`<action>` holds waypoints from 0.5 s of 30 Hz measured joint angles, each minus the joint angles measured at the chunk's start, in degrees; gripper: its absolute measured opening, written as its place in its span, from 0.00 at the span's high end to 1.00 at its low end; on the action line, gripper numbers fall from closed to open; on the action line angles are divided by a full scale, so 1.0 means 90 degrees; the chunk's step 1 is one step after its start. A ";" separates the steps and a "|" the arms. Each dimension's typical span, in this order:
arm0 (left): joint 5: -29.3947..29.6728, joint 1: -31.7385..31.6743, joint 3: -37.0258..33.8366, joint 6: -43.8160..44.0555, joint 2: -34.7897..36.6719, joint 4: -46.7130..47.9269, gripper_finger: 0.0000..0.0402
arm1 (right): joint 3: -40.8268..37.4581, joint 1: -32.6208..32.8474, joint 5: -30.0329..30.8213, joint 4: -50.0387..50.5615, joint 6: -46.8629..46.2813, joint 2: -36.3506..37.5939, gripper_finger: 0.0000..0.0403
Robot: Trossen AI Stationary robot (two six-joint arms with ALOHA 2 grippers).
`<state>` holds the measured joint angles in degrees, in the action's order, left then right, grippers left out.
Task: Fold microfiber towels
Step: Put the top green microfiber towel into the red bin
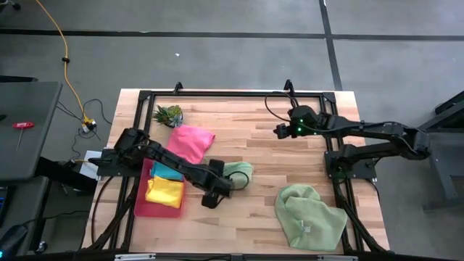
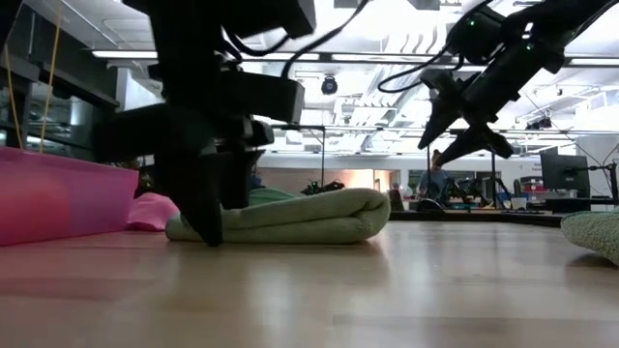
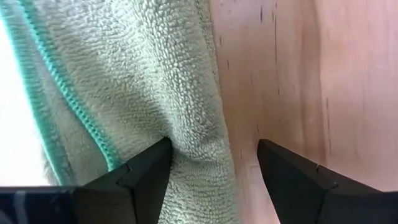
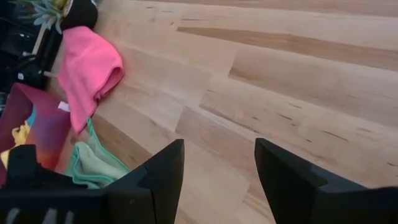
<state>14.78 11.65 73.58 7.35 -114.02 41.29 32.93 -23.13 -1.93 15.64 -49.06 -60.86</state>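
A folded pale green towel lies flat on the table's middle. My left gripper is open, points down at its near-left end, and stands low in the low view. A hot pink towel lies bunched behind it. A second pale green towel lies crumpled at the near right. A teal towel and a yellow towel rest in the pink tray. My right gripper hangs open above bare wood at the far right. My left gripper comes from above, its jaws open astride the folded towel's rounded edge. One finger stands over the cloth and the other over bare wood. Whether either finger touches the towel, I cannot tell.
A small spiky plant stands at the far left, behind the pink towel. The black frame rail runs along the table's far edge. Bare wood lies between the folded towel and the crumpled one.
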 joint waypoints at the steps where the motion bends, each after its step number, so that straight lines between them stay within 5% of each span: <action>1: 0.0170 0.0050 -0.0007 0.0082 -0.0005 -0.0019 0.43 | -0.0001 0.0022 0.0000 -0.0002 0.0005 0.0000 0.53; 8: 0.1179 0.0254 0.0002 0.0338 -0.0299 -0.0213 0.49 | 0.0000 0.0216 0.0003 -0.0002 0.0146 0.0000 0.53; 15: 0.1424 0.0273 0.0022 0.0499 -0.0523 -0.0378 0.79 | 0.0000 0.0451 0.0003 0.0000 0.0256 0.0000 0.53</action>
<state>27.59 14.10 73.77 11.84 -118.72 37.89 32.92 -19.06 -1.91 15.64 -46.75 -60.86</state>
